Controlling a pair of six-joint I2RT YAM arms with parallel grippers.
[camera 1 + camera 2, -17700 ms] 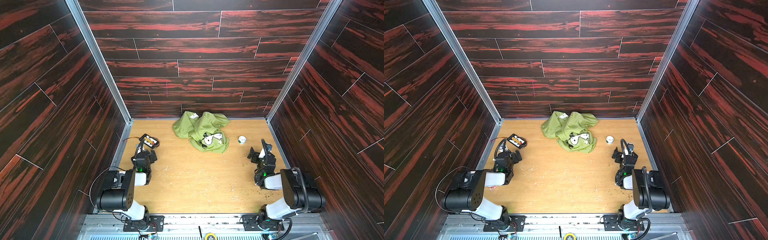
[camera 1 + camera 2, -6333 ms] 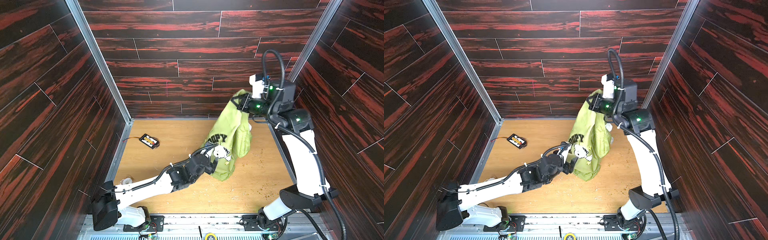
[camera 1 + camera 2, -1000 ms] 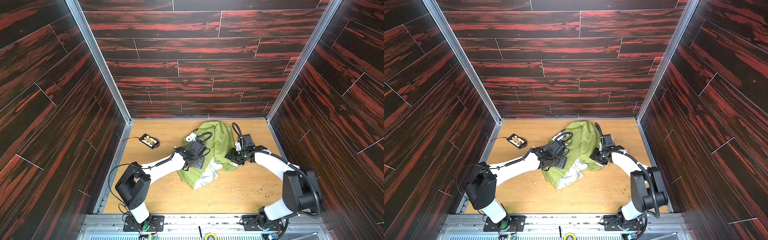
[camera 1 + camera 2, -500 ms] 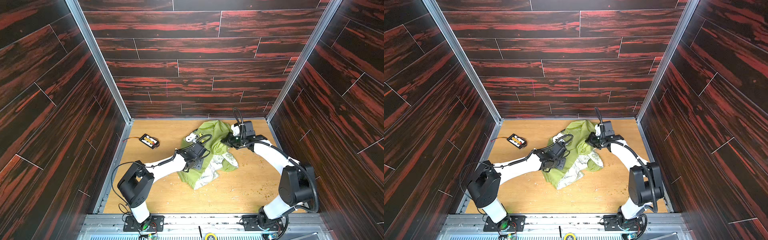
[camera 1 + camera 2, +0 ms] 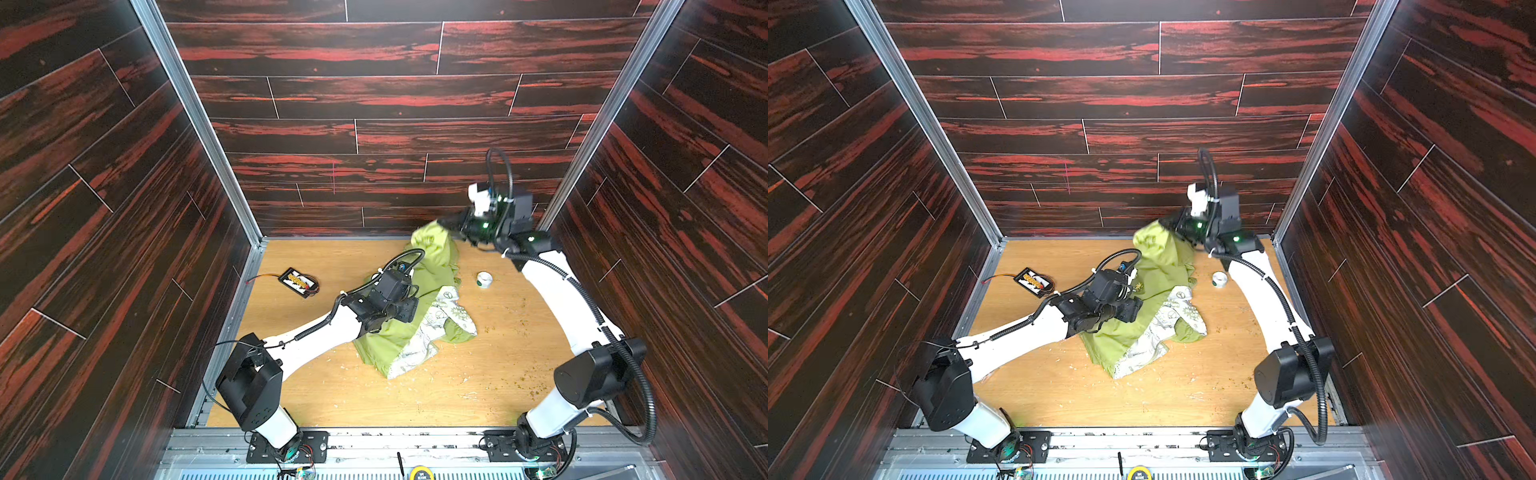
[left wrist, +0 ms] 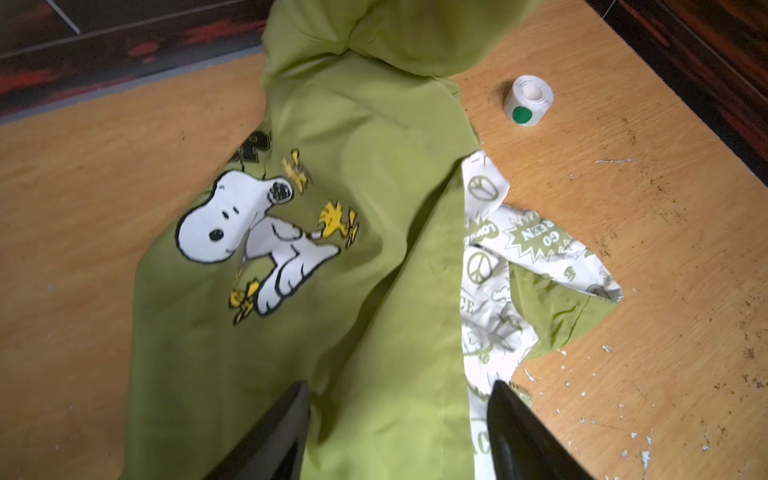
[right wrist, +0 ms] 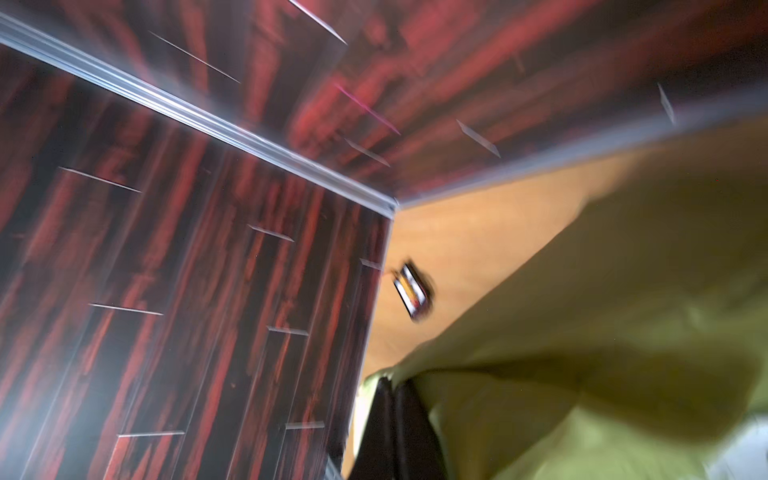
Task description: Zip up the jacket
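The green jacket (image 5: 386, 345) lies bunched up in the middle of the wooden table (image 5: 332, 399) in both top views. The right gripper (image 7: 395, 388) is pinched tight on its top end and holds it up, right of the middle by the back wall. The left gripper (image 6: 401, 386) is over the jacket, fingers part open, gripping nothing.

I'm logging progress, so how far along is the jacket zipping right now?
Done: the right end effector is shut on the raised end of the jacket. In hand: the left end effector hangs open over it. Left: white lining shows, front unzipped.
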